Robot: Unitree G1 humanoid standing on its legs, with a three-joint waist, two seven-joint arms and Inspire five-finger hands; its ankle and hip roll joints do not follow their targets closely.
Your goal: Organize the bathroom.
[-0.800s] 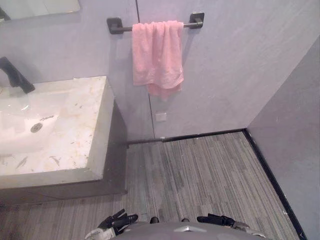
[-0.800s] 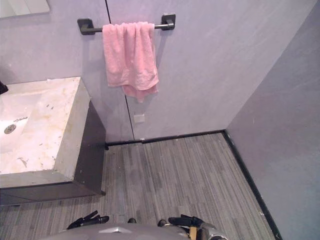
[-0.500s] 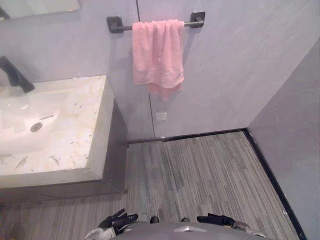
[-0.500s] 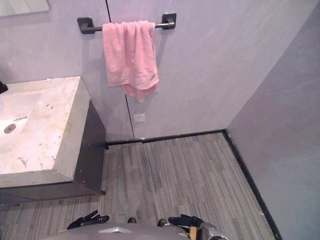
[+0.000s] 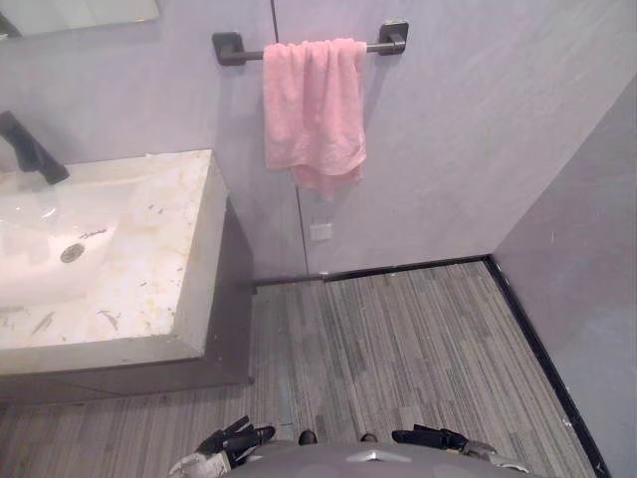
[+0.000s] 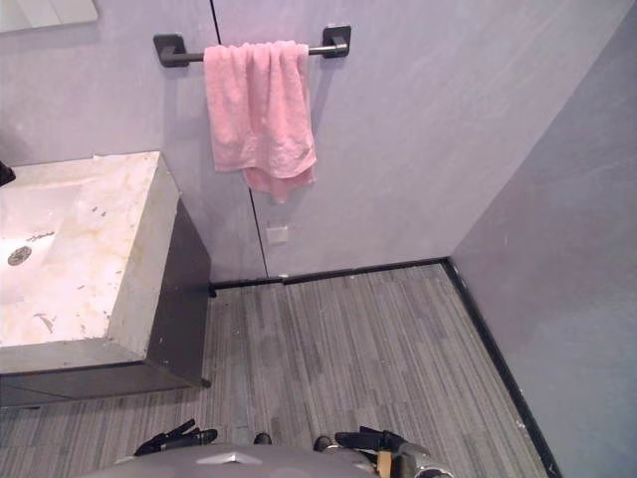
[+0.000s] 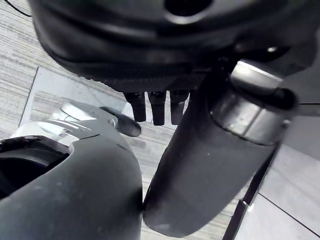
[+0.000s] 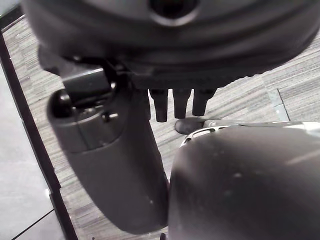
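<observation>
Hanging over a dark wall bar (image 5: 388,44), a pink towel (image 5: 313,110) drooped in loose folds against the pale grey wall, its lower edge bunched and uneven. To the robot's left stood a pale stone sink (image 5: 169,249) with a round drain (image 5: 72,253) in its basin and a dark faucet (image 5: 30,149) at its back edge, set on a dark cabinet (image 5: 234,299). A strip of mirror (image 5: 80,12) showed high on the wall above the sink. A small white outlet plate (image 5: 319,232) sat on the wall below the towel, and the striped grey floor (image 5: 398,339) ran to a dark baseboard (image 5: 408,267).

Both hands hung low by the robot's sides, well apart from the towel. The left hand (image 5: 237,439) was released, its fingers (image 7: 155,106) straight and holding nothing. The right hand (image 5: 430,436) was likewise slack, its fingers (image 8: 181,104) extended over the floor with nothing in them.
</observation>
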